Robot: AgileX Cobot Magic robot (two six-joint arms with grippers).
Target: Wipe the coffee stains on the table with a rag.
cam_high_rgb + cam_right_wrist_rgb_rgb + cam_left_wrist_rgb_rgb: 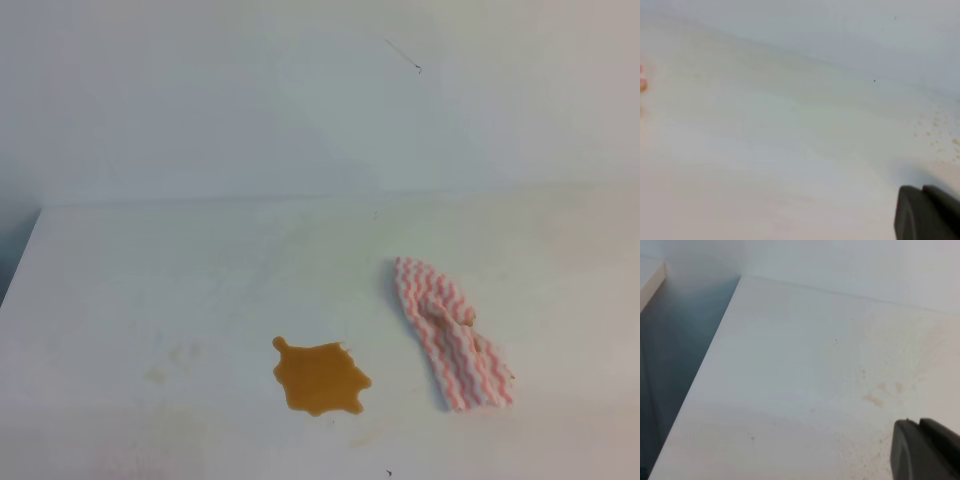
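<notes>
Well apart: rag (452, 334), coffee stains (318, 377), table (150, 290) edge.

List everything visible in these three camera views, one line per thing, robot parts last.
Orange-brown glossy coffee puddle: one, lobed outline, front centre of the table, apart from the cloth.
Pink-and-white zigzag striped rag: one, crumpled with brownish staining, lying right of the puddle.
White flat table: one, with faint pale smudges left of the puddle and brownish specks in the right wrist view.
White wall: one, behind the table.
Left gripper: one, dark, only a corner shows at the lower right of the left wrist view.
Right gripper: one, dark, shut, only a corner shows at the lower right of the right wrist view.
</notes>
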